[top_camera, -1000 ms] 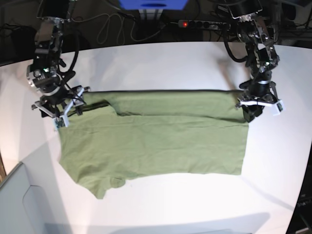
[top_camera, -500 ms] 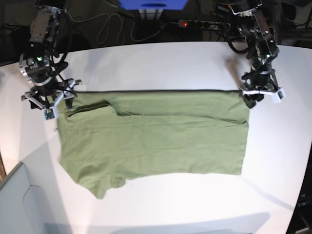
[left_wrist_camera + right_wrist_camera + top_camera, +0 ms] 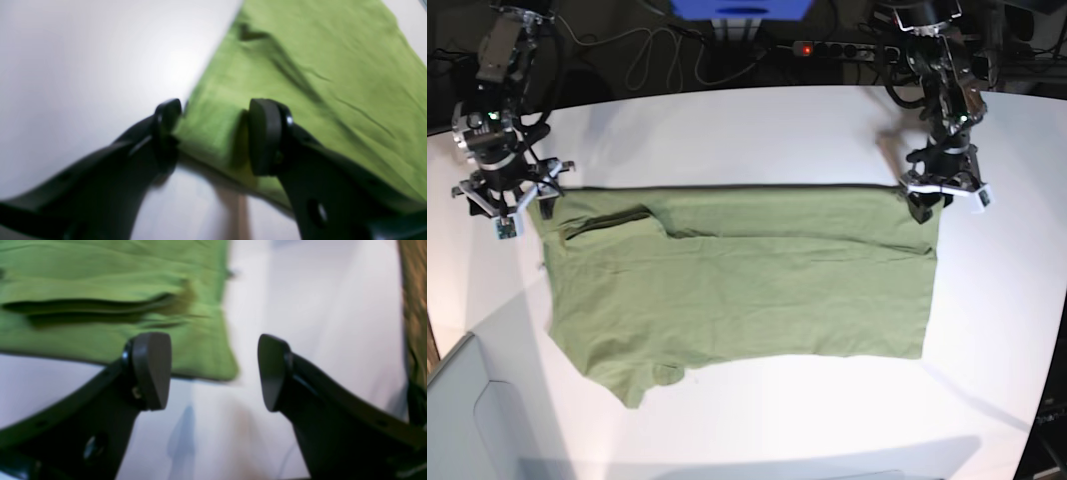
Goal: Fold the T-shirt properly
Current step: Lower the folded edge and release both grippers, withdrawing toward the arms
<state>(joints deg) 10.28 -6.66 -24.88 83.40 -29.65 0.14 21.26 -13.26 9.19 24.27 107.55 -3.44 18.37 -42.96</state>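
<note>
- Right now I am looking at the T-shirt [image 3: 737, 275] lying flat on the white table [image 3: 757, 130], folded over along its far edge, with both arms hanging at that edge's two ends.
- I am seeing the left gripper [image 3: 213, 133] with its jaws standing apart and nothing pinched; a corner of the green cloth is lying under the gap between the fingers, and the rest of the shirt is spreading away ahead and to one side of that gripper.
- In the base view the left gripper [image 3: 942, 190] is hanging over that far corner; I cannot tell whether the fingers are touching cloth.
- I am seeing the right gripper [image 3: 213, 373] spread wide and empty, with the shirt's sleeve corner in view in the gap between the fingers, its layered folds showing.
- In the base view the right gripper [image 3: 505, 195] is hanging just off the shirt's edge, over the table.
</note>
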